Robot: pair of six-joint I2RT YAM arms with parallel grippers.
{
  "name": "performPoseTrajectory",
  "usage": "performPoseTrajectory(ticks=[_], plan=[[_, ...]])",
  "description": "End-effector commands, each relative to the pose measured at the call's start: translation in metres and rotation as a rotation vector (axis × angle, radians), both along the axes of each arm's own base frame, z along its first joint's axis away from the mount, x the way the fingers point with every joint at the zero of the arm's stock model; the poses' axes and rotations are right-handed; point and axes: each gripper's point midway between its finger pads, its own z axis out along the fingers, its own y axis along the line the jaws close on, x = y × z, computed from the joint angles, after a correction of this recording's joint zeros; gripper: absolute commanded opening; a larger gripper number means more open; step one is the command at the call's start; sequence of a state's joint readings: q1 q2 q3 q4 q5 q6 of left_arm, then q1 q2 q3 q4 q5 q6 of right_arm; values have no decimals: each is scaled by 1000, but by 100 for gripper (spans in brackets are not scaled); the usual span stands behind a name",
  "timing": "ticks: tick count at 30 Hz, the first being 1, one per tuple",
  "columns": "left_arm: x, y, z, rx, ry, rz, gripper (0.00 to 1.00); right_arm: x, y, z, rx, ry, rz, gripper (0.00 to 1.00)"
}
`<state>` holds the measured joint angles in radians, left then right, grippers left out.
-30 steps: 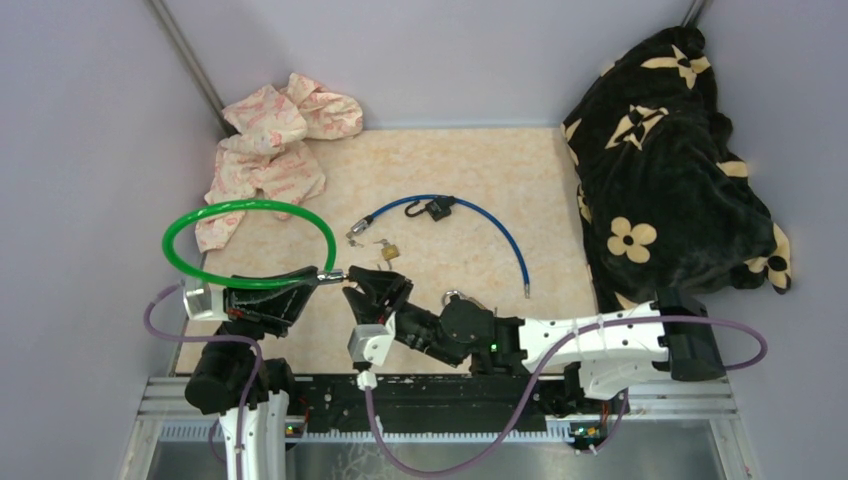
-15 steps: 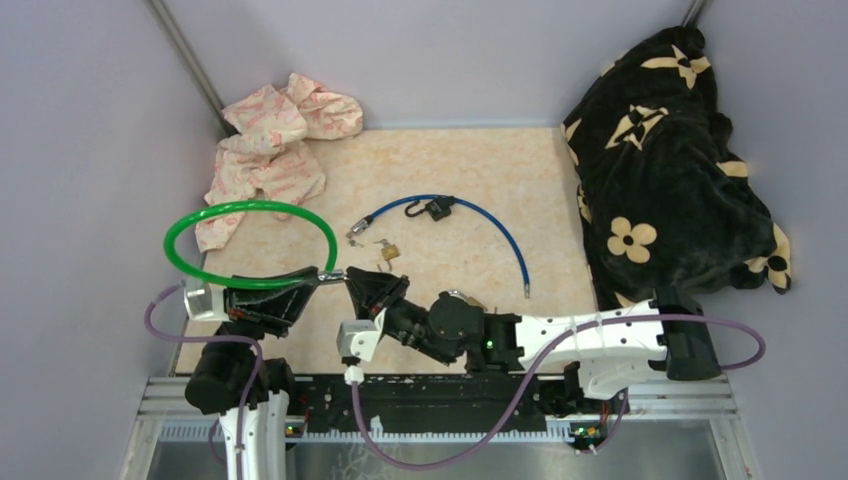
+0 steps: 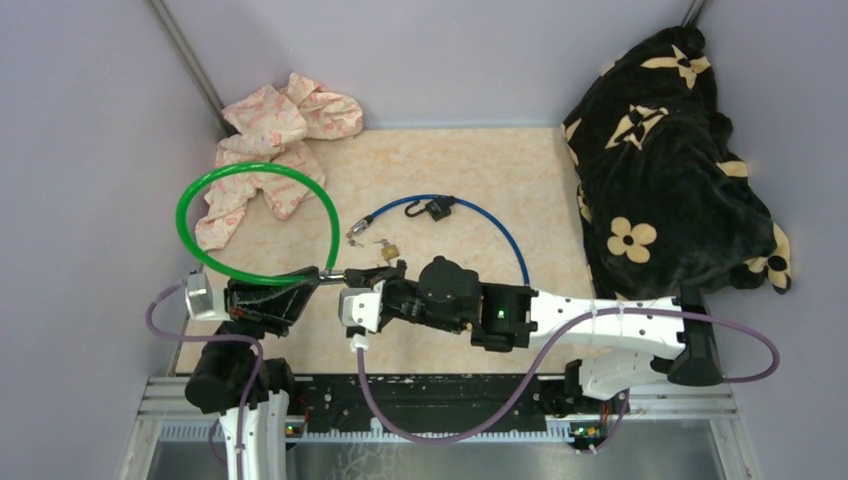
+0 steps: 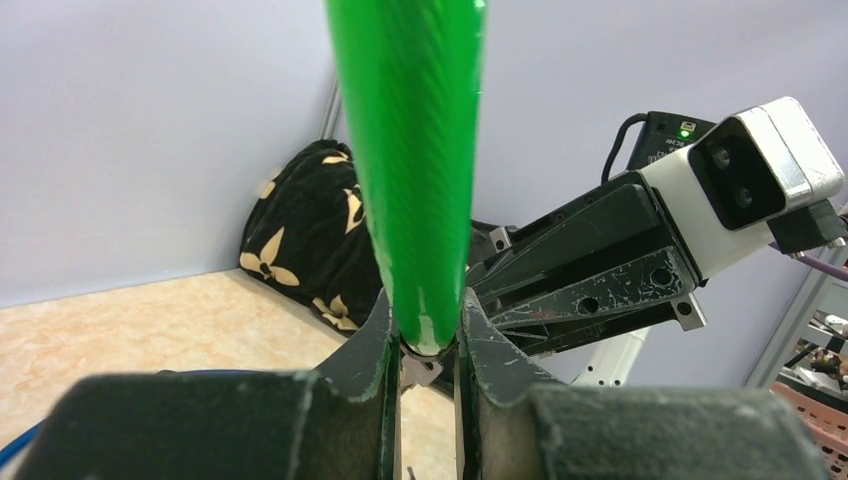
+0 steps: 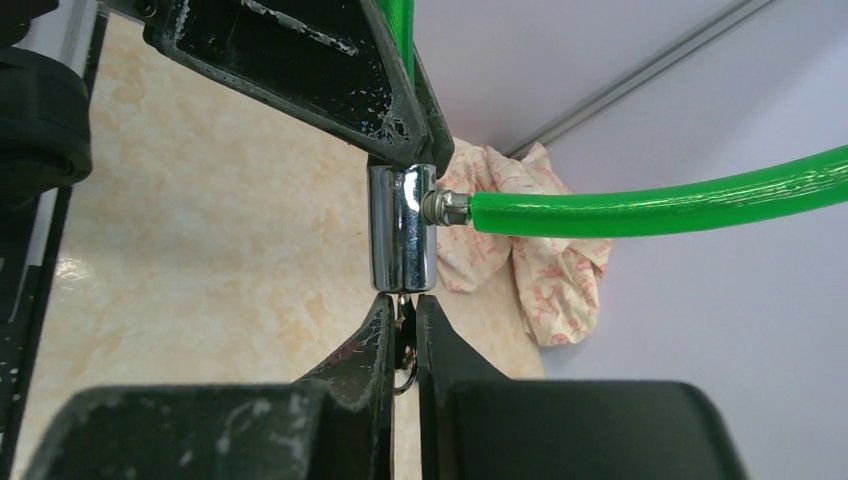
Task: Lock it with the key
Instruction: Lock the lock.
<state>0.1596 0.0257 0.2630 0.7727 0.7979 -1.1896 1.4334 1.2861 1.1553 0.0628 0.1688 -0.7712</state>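
A: Beige tabletop (image 3: 450, 160); black blanket (image 3: 670, 170) heaped at 2 o'clock; green cable lock (image 3: 250, 168)?

B: Looped at 10 o'clock; pinched near its end by left gripper (image 3: 318, 277); right gripper (image 3: 347, 283) pressed tight on key (image 5: 404, 318), right at chrome cylinder (image 5: 402, 240), 8 o'clock.

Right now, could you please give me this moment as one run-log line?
left claw shut on green cable lock | right claw shut on key at chrome cylinder
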Motion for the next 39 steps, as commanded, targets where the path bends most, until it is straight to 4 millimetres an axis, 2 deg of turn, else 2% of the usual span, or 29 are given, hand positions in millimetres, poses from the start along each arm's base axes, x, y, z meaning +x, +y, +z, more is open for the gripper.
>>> performPoseTrajectory(ticks=[1,5,6,7,8,9,14,18,19,24,27,30,31,32,39], plan=[[-15,-5,6,52,-97,-1,0,-23,-1,38,111,109,118,7],[-16,-4,9,43,-103,6,0,-14,-12,35,114,185,81,53],[-15,-4,10,40,-102,5,0,-11,-16,34,115,217,76,59],[-16,-4,10,36,-103,5,0,-7,-20,31,113,256,71,71],[-16,-4,10,36,-103,5,0,-7,-22,31,118,290,90,89],[-15,-4,10,37,-103,5,0,-8,-25,33,127,330,116,97],[-15,-4,8,43,-99,1,0,-22,-23,52,185,490,273,98],[-16,-5,7,46,-97,-3,0,-29,-9,77,256,567,350,95],[-16,-5,7,48,-98,-5,0,-28,-4,78,264,595,348,94],[-17,-6,5,50,-95,-17,0,-18,10,90,313,658,318,74],[-19,-7,4,50,-97,-29,0,-13,15,89,333,672,302,52],[-20,-7,5,34,-92,-37,0,-14,16,84,339,673,316,12],[-20,-6,6,22,-87,-41,0,-17,18,81,337,696,327,4],[-21,-6,7,12,-88,-43,0,-18,20,76,330,710,336,0],[-26,-4,14,-18,-111,-47,0,-23,38,37,249,801,353,0]])
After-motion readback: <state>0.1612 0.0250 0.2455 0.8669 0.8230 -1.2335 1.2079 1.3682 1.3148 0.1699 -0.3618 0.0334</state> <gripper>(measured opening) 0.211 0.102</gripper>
